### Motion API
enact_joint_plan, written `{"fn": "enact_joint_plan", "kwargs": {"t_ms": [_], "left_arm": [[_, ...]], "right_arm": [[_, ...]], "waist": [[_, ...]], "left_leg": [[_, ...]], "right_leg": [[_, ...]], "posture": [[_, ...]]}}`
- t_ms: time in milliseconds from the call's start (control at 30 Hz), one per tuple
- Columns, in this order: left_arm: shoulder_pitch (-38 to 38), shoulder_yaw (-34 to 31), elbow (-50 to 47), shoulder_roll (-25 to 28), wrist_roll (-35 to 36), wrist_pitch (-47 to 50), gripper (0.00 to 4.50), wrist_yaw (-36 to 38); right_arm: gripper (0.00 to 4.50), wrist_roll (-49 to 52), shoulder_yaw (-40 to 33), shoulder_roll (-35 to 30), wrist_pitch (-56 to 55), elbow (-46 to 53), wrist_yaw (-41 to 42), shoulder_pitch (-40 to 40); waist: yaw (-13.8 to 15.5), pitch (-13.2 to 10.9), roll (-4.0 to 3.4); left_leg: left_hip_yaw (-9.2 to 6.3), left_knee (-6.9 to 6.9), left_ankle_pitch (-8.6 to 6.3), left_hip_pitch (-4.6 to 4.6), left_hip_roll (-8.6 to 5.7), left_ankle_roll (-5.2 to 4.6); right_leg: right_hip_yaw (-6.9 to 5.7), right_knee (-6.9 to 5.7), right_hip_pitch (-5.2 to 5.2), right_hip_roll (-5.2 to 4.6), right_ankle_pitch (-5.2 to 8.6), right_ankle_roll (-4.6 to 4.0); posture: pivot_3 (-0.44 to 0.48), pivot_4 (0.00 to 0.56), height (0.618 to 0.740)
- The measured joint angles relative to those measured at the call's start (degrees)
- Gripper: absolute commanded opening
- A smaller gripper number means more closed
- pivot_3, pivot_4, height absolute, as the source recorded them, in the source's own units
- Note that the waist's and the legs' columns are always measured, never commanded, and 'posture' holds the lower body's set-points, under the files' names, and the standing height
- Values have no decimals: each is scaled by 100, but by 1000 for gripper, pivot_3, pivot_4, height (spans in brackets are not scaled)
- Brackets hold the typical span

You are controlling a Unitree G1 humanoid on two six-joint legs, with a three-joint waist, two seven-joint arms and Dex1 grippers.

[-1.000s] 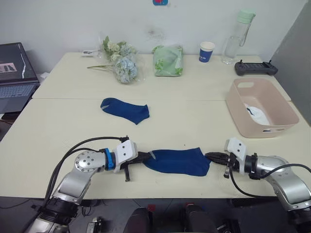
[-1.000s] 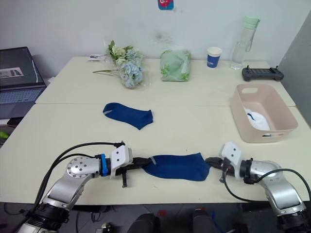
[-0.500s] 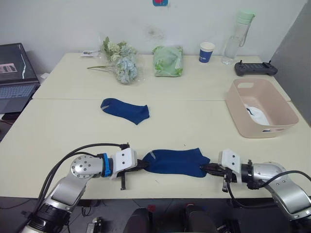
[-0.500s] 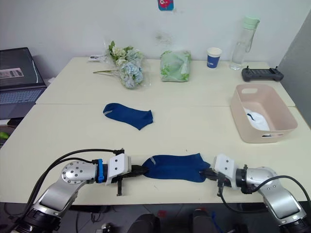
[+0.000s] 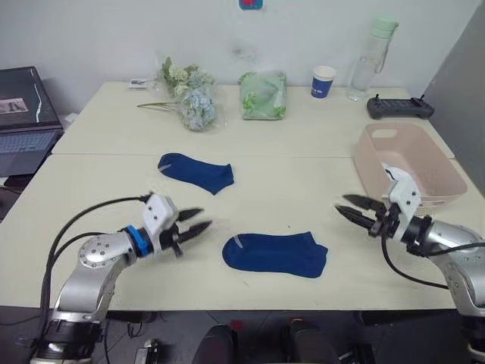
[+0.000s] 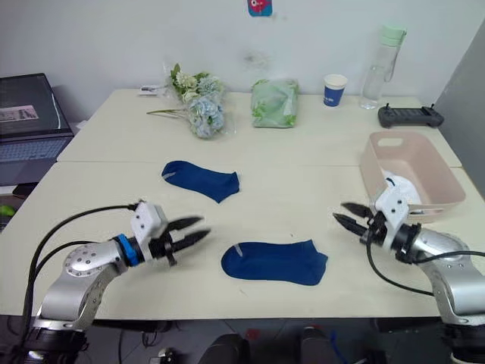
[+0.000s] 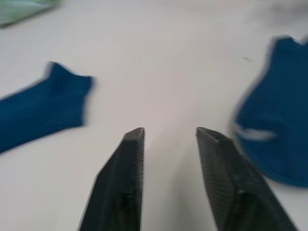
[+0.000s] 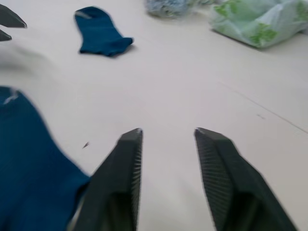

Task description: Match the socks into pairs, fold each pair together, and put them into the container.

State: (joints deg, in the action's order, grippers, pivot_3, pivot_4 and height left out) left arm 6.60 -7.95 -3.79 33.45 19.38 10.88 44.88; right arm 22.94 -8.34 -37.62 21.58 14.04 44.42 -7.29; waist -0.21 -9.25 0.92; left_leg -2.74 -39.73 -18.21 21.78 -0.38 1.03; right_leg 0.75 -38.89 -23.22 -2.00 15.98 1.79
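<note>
The left gripper (image 5: 191,222) hung lower left of centre in the left eye view with its fingers apart and empty, raised off the table (image 5: 288,182); the right gripper (image 5: 356,211) hung at the right, likewise spread and holding nothing. Between them, low in the frame, the near sock (image 5: 274,253) lay flat, its long axis running left to right across the picture, the toe end with a pale mark toward the left gripper and the cuff toward the right one. The far sock (image 5: 195,171), also navy, lay well apart from it above and left of centre, long axis tilted slightly down to the right, its rounded end to the left. The tub (image 5: 410,167) sat at the right edge with white fabric (image 5: 400,180) already inside. The step in hand looked to be pairing the two navy socks. To do it well, one gripper would likely pinch the far sock at one end, low against the table so only fabric is caught, and lay it onto the near sock with both long axes lined up and cuffs on the same side. A skewed overlay would make the fold untidy and the bundle harder to lift into the tub.
</note>
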Motion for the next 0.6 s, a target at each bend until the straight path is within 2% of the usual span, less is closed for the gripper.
{"fn": "enact_joint_plan", "kwargs": {"t_ms": [167,467,600], "left_arm": [[-210,-246,191,-423,-293,-159,4486,-877],[-357,-232,179,-494,-541,-326,4486,-1157],[-65,122,172,-487,-618,-247,4486,-1027]], "right_arm": [[4486,-438,226,477,-228,-489,-468,-136],[4486,-651,274,642,-497,-878,-733,-513],[4486,-649,284,691,-491,-863,-784,-508]], "waist": [[2,0,0],[-4,0,-1],[6,0,-1]], "left_leg": [[5,-2,0,-1,-4,1],[4,-1,1,-2,-5,1],[4,-2,1,-1,-6,1]], "right_leg": [[6,-6,-3,-7,-1,-1],[4,-5,-2,-8,-1,-1],[3,-6,-1,-7,-1,-1]], "posture": [[0,150,740],[0,150,740],[0,150,740]]}}
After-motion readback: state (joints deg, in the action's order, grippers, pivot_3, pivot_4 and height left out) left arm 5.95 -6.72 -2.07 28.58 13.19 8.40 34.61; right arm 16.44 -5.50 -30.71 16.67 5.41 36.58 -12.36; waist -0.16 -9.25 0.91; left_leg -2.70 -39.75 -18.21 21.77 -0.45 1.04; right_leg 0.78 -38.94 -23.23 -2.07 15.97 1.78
